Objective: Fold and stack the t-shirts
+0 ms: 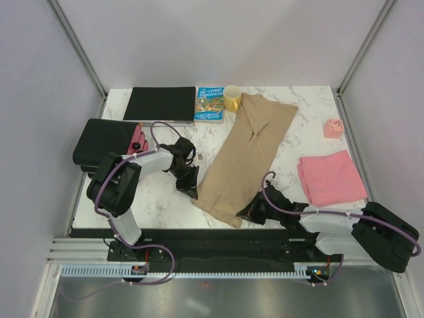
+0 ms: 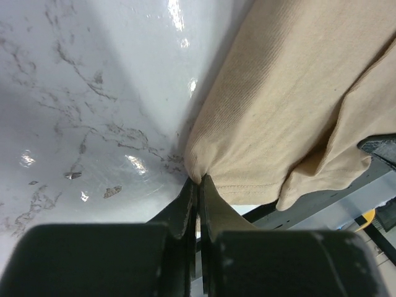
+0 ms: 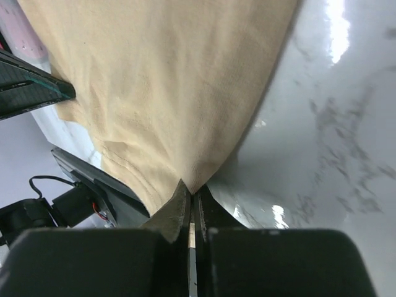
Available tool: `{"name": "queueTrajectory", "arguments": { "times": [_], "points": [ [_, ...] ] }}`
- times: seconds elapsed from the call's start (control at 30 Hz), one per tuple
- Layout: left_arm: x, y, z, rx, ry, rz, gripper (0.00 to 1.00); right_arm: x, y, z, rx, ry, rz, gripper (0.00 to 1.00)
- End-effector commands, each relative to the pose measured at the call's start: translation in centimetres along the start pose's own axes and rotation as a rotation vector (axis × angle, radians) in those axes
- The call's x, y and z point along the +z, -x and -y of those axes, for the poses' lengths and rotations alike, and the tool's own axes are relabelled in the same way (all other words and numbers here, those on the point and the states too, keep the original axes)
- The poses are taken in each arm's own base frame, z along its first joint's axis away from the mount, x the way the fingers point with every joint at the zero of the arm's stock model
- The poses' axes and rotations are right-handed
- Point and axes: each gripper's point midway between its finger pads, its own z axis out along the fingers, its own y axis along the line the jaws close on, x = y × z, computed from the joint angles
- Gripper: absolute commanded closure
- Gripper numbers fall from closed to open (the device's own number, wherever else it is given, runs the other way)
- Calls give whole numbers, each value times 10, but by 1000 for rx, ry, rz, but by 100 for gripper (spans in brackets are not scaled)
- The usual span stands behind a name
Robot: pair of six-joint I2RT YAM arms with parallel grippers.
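Observation:
The tan t-shirt (image 1: 246, 151) lies as a long folded strip, slanting from the back centre of the table toward the near edge. At the strip's near left corner my left gripper (image 1: 193, 192) is shut on the cloth; the pinched tan t-shirt corner (image 2: 204, 164) bunches just above the closed left gripper (image 2: 199, 183). The near right corner is held by my right gripper (image 1: 246, 213), also shut, with the tan t-shirt hem (image 3: 167, 124) rising from the closed right gripper (image 3: 192, 193). On the right side of the table the pink t-shirt (image 1: 331, 176) rests folded into a flat square.
A yellow mug (image 1: 232, 99) and a blue book (image 1: 210, 104) stand at the back beside the tan shirt's far end. A black notebook (image 1: 159, 104) and a black-and-pink box (image 1: 106, 141) lie at the left. A small pink block (image 1: 333, 127) sits at the back right.

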Motion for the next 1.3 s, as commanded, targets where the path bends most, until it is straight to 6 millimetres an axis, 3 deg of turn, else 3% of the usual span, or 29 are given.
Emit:
{"name": "queueTrajectory", "arguments": {
  "times": [0.0,0.2,0.4,0.57,0.8,0.97,1.27],
  "points": [
    [3,-8,-8,13,33,-8,98,-14,0,40,-28,-134,23,100],
    [-4,-5,6,18,-25,4,98,-24,3,27,-24,-95,39,100],
    [-7,-6,20,20,-84,-8,98,-15,1,24,-46,-113,17,100],
    [-15,-5,32,29,-113,3,98,-6,3,7,-65,-85,9,100],
    [-29,6,49,65,-141,21,98,-4,7,-2,-80,-78,23,100],
    [-36,15,52,86,-127,29,98,-13,12,-16,-99,-65,42,100],
    [-45,29,60,105,-126,50,98,-32,48,-57,-134,-23,165,100]
  ]
}}
